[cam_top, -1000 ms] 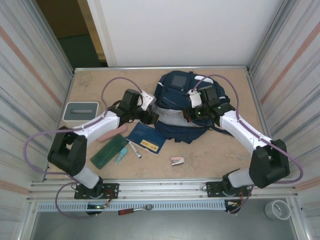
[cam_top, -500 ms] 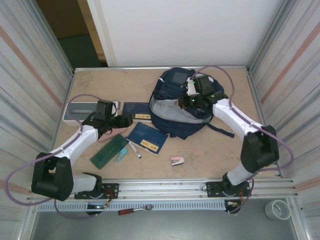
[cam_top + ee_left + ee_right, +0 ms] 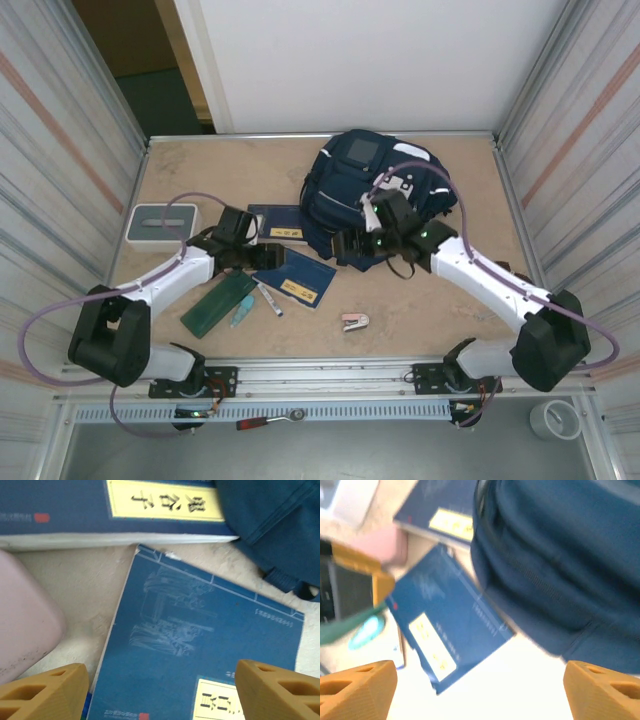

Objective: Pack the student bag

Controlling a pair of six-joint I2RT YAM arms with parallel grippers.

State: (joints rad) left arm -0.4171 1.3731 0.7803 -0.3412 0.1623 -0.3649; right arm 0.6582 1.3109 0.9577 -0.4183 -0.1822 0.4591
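Note:
The student bag [image 3: 378, 188], navy with white stripes and a grey square panel, lies at the back centre of the table. My right gripper [image 3: 345, 243] hangs open just off its front left edge, holding nothing. In the right wrist view its fingertips [image 3: 357, 690] straddle bare table between the bag [image 3: 555, 555] and a blue book [image 3: 445, 625]. My left gripper [image 3: 258, 257] is open above that same blue book [image 3: 293, 278]. The left wrist view has the book [image 3: 200, 640] lying flat between the open fingertips [image 3: 45, 692]. A second blue book [image 3: 275, 222] lies against the bag's left side.
A pink case [image 3: 25, 640] sits left of the books. A green pouch [image 3: 218, 303], a teal pen [image 3: 243, 312] and a marker [image 3: 270, 298] lie front left. A small pink stapler [image 3: 355, 321] is front centre, and a grey-white box [image 3: 162, 222] stands at the left edge.
My right gripper has opened and moved off the bag to its front left edge. The bag has slumped shut, hiding its grey lining. My left gripper moved over the nearer book.

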